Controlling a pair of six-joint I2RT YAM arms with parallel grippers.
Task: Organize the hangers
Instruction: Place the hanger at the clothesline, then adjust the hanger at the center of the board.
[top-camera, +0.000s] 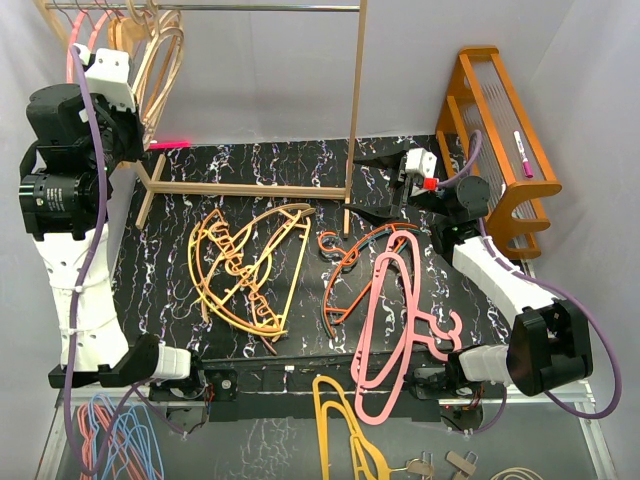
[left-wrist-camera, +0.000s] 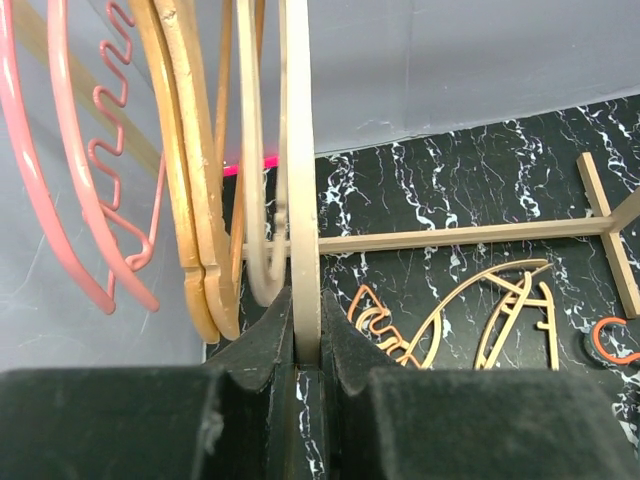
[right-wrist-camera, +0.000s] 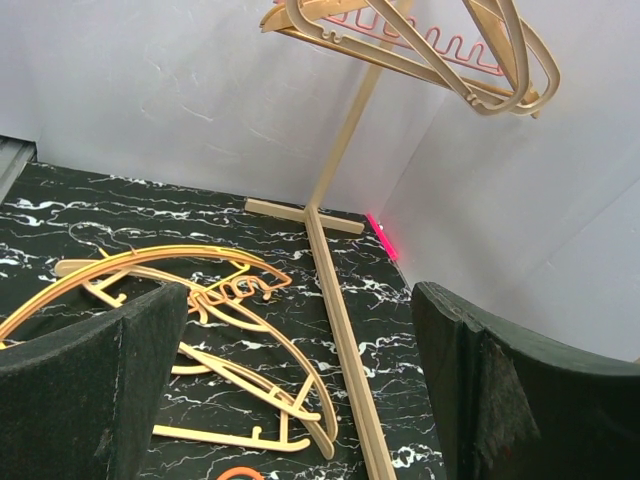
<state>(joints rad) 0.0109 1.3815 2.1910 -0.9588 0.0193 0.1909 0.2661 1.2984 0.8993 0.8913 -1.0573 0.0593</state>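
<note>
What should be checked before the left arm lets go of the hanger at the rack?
1. Left gripper shut on pale tan hanger: ok.
2. Held hanger hooked over the rail: cannot tell, its top is out of sight.
3. Free rail to the right of the hung hangers: ok.
4. Right gripper open and empty: ok.
5. Mat cleared of hangers: not ok; yellow-orange pile and pink hangers lie there.
</note>
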